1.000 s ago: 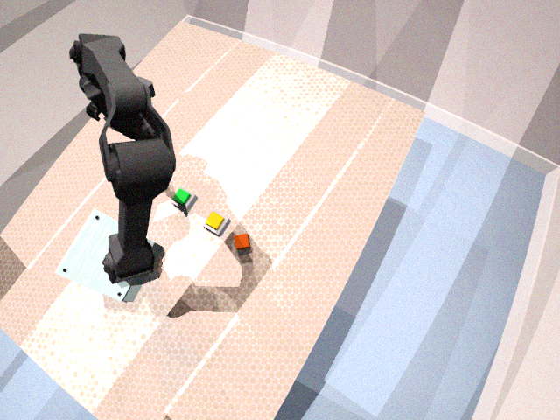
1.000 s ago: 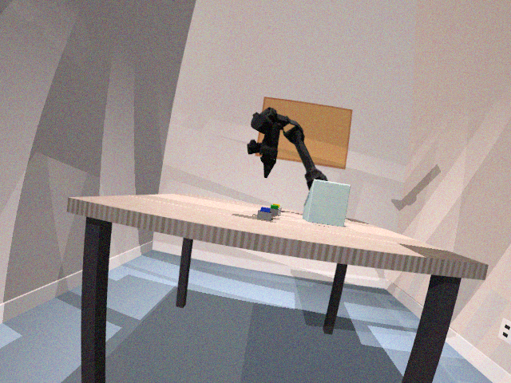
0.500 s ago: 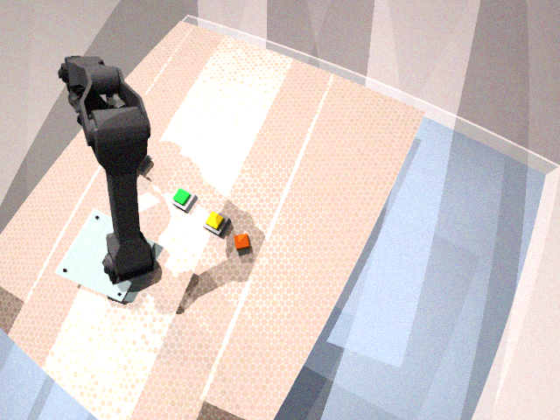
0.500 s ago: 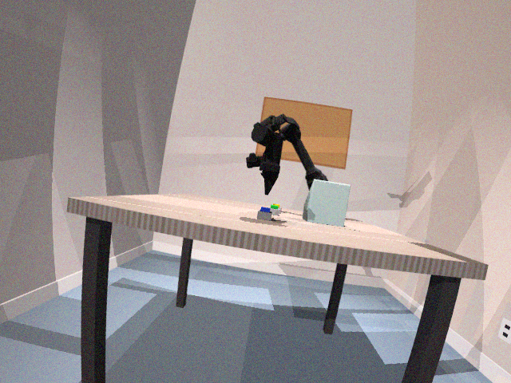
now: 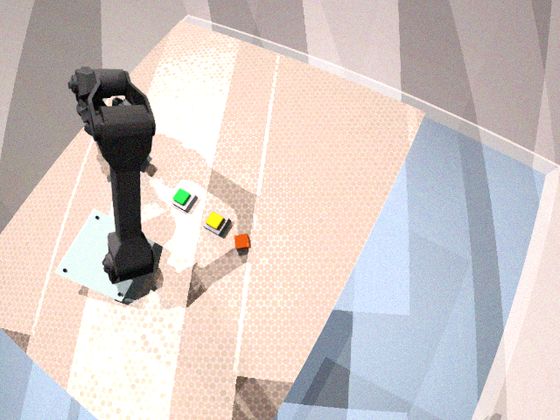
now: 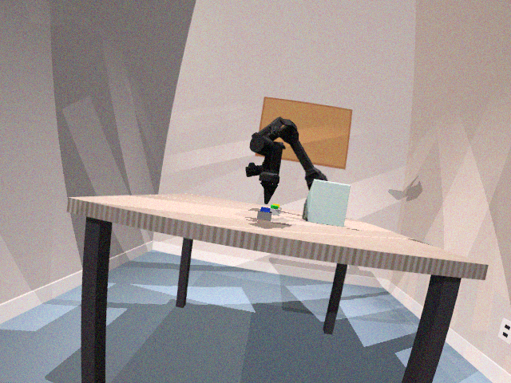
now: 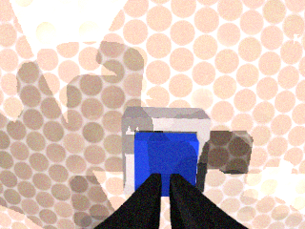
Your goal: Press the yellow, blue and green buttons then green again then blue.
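Note:
The blue button (image 6: 264,209) (image 7: 166,153) has a blue cap on a grey-white base; the arm hides it in the top view. My gripper (image 6: 267,203) (image 7: 165,182) is shut and empty, pointing down with its tips over the blue cap. The exterior view shows a small gap between tips and cap. The cap stands raised. The green button (image 5: 181,197) (image 6: 274,207) and the yellow button (image 5: 214,220) stand on the table to the right of the arm in the top view, both caps raised. The yellow one is mostly hidden behind the green one in the exterior view.
An orange-red block (image 5: 241,241) lies just beyond the yellow button, on the side away from the green one. The arm's pale green base box (image 5: 83,257) (image 6: 329,203) stands on the table (image 5: 311,190) (image 6: 173,210). Shadows of the arm cross the table.

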Action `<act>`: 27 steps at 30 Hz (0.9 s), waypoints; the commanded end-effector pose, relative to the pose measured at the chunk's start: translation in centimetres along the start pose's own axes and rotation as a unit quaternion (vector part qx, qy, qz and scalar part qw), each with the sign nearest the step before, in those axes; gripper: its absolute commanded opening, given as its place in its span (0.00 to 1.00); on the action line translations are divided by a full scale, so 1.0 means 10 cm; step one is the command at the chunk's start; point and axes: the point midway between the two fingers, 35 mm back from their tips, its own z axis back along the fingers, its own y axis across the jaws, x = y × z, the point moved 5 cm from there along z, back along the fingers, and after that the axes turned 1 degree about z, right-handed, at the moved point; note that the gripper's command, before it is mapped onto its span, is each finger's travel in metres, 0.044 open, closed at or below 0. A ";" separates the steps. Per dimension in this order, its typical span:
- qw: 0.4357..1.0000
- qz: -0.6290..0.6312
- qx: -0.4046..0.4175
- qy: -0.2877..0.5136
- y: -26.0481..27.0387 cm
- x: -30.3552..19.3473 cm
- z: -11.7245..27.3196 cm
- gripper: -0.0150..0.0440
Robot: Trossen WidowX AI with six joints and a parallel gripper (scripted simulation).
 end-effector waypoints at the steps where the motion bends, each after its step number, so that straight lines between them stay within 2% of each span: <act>1: 1.000 0.003 -0.003 0.000 0.00 -0.01 -0.08 0.29; 10: 1.000 0.003 -0.003 0.000 -0.01 -0.01 -0.21 0.29; 27: 1.000 0.003 -0.003 0.000 -0.01 -0.01 -0.22 0.29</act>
